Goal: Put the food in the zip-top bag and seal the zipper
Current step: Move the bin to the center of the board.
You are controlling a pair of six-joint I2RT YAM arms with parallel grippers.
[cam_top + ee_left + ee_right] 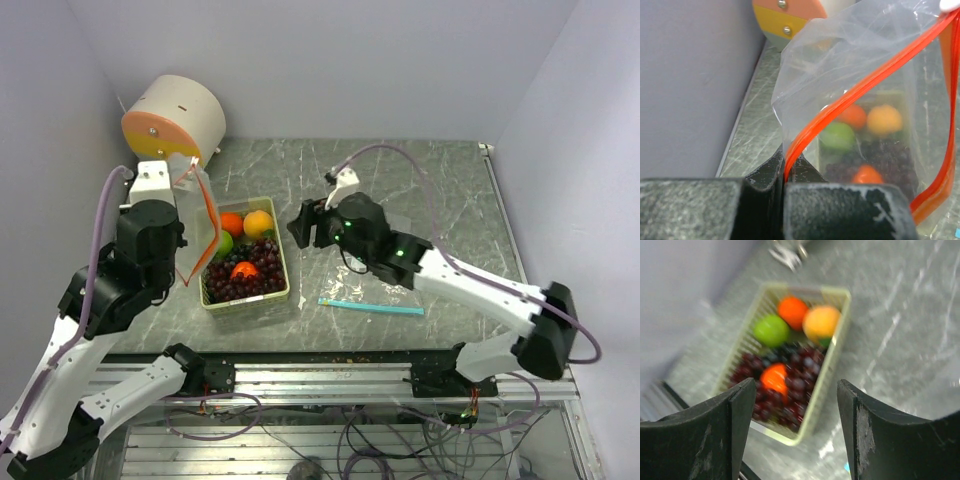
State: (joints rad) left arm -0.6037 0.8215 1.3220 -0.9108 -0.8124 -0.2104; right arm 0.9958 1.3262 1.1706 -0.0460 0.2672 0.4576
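Observation:
The food lies in a pale yellow-green basket (pixel 293 285): round orange fruits (pixel 232 222), a green piece (pixel 222 243), and dark grapes (pixel 250 272) with a red-orange fruit on them. My left gripper (pixel 183 270) (pixel 785 172) is shut on the red-orange zipper (pixel 865 85) of the clear zip-top bag (pixel 855 65). It holds the bag up, mouth hanging open, left of the basket. My right gripper (pixel 308 228) (pixel 795 385) is open and empty, above the table just right of the basket. The right wrist view is blurred and shows the basket (pixel 832 365) and grapes (pixel 800 380).
A white cylinder with an orange face (pixel 172 118) lies at the back left by the wall. A thin teal strip (pixel 370 306) lies on the table under the right arm. Walls close in the left, back and right sides.

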